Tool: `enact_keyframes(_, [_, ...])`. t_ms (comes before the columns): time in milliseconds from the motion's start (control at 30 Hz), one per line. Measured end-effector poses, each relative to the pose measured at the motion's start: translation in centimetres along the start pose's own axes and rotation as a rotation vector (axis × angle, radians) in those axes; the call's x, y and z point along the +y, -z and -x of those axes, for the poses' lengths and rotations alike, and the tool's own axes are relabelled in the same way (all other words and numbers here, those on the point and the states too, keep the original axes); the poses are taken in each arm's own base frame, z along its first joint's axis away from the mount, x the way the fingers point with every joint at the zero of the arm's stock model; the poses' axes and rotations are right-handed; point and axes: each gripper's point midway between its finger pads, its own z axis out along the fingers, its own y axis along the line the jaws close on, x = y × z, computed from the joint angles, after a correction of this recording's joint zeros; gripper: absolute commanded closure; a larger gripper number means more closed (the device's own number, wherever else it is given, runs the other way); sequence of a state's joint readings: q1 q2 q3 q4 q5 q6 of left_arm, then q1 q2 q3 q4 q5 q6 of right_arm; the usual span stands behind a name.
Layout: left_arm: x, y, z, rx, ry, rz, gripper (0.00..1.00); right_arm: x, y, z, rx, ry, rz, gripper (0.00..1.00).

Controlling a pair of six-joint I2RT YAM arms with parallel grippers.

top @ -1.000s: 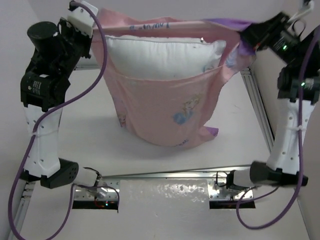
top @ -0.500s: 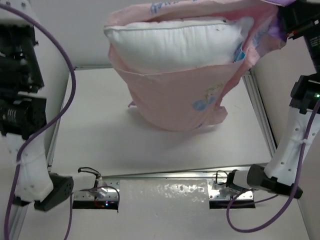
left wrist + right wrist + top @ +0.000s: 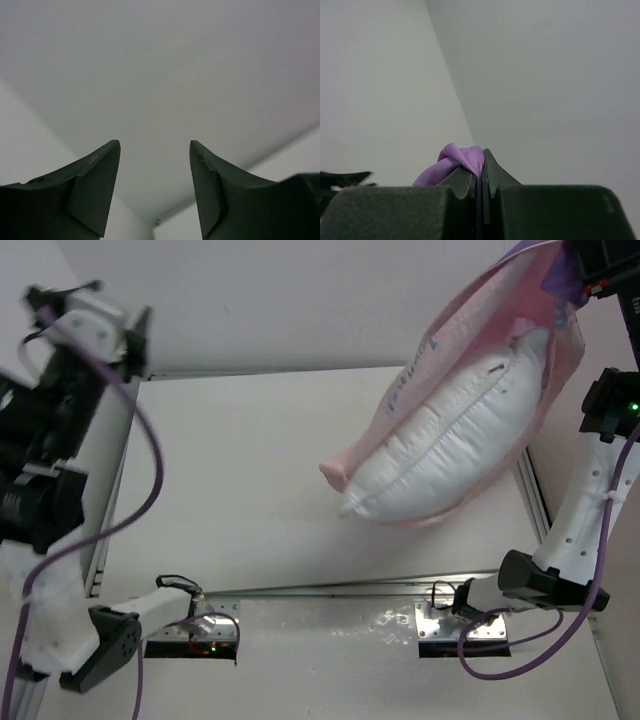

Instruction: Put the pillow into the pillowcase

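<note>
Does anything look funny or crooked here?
Yes. The pillowcase hangs lopsided from one corner, pinched in the right gripper. The pillow inside it slants steeply, and its white side bulges out uncovered. The left gripper is open and holds nothing.

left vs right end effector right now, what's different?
The left end effector is open and empty; the right end effector is shut on a purple fold of the pillowcase. The left end effector carries no load; the right end effector has the pillowcase hanging from it with the pillow in it. Shared: both wrist views look out at bare wall.
</note>
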State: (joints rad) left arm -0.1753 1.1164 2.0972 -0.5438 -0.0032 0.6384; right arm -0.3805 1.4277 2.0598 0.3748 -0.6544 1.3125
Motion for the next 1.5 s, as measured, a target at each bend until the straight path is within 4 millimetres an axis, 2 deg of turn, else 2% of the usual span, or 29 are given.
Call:
enact_keyframes(100, [-8.6, -3.5, -4.3, 0.088, 0.131, -0.328, 0.31, 1.2, 0.0, 0.1, 0.003, -0.024, 0.052, 1.0])
enact_keyframes(133, [-11.8, -4.8, -4.9, 0.107, 0.184, -0.431, 0.27, 1.4, 0.0, 0.1, 0.005, -0.031, 0.06, 1.0])
enact_keyframes(167, [-14.6, -5.5, -4.3, 0.1, 0.225, -0.516, 0.2, 1.7, 0.1, 0.1, 0.003, -0.03, 0.068, 1.0])
enact_keyframes(200, [-18.5, -6.5, -4.4, 0.109, 0.26, -0.615, 0.03, 1.9, 0.2, 0.1, 0.002, -0.031, 0.07, 1.0])
enact_keyframes(233, [-23.0, -6.6, -4.4, 0.123, 0.286, -0.726, 0.0, 2.1, 0.3, 0.1, 0.002, -0.031, 0.068, 1.0])
enact_keyframes(267, [-28.2, -6.1, -5.3, 0.175, 0.315, -0.853, 0.0, 2.2, 0.4, 0.1, 0.003, -0.029, 0.066, 1.0])
enact_keyframes(333, [-35.5, -2.8, -4.5, 0.21, 0.336, -1.065, 0.0, 2.6, 0.5, 0.1, 0.004, -0.024, 0.062, 1.0])
enact_keyframes(400, [-39.6, 0.5, -3.8, 0.238, 0.336, -1.207, 0.0, 2.7, 0.6, 0.2, 0.005, -0.019, 0.056, 1.0])
enact_keyframes(433, [-40.5, 1.8, -3.3, 0.243, 0.335, -1.249, 0.0, 2.7, 0.6, 0.2, 0.006, -0.018, 0.053, 1.0])
enact_keyframes(500, [-41.1, 3.7, -1.3, 0.212, 0.339, -1.291, 0.0, 2.4, 0.5, 0.0, 0.008, -0.019, 0.048, 1.0])
enact_keyframes(600, [-39.8, 4.3, 1.3, 0.154, 0.371, -1.269, 0.0, 2.1, -0.8, -1.5, 0.015, -0.043, 0.056, 1.0])
enact_keyframes(733, [-36.0, 3.1, 4.1, 0.045, 0.405, -1.169, 0.0, 2.5, -5.3, -7.0, 0.091, -0.125, 0.117, 1.0])
enact_keyframes(800, [-34.1, 2.5, 5.5, -0.003, 0.428, -1.117, 0.0, 1.3, -7.1, -9.8, 0.122, -0.152, 0.113, 1.0])
enact_keyframes(900, [-31.6, 1.7, 7.3, -0.061, 0.465, -1.041, 0.0, -1.7, -8.6, -14.1, 0.166, -0.185, 0.048, 1.0])
enact_keyframes(1000, [-29.9, 0.2, 7.7, -0.062, 0.498, -0.934, 0.0, -3.4, -9.0, -17.8, 0.212, -0.201, -0.007, 1.0])
enact_keyframes(1100, [-29.0, -2.5, 6.4, -0.018, 0.475, -0.77, 0.0, -3.0, -9.2, -19.7, 0.238, -0.201, -0.013, 1.0])
enact_keyframes(1167, [-28.7, -4.7, 4.4, 0.023, 0.422, -0.639, 0.0, -2.1, -9.3, -20.0, 0.243, -0.193, 0.004, 1.0])
enact_keyframes(1300, [-29.1, -8.9, -0.7, 0.127, 0.347, -0.509, 0.07, -0.9, -9.1, -19.1, 0.23, -0.165, 0.025, 1.0])
enact_keyframes(1367, [-29.5, -10.6, -3.8, 0.19, 0.33, -0.478, 0.18, -0.3, -9.0, -18.3, 0.22, -0.148, 0.034, 1.0])
enact_keyframes(1433, [-30.3, -11.5, -6.1, 0.239, 0.336, -0.478, 0.2, 0.2, -8.7, -17.9, 0.222, -0.136, 0.04, 1.0])
enact_keyframes(1500, [-31.6, -11.1, -7.6, 0.28, 0.339, -0.525, 0.21, 0.4, -8.6, -17.6, 0.219, -0.123, 0.038, 1.0])
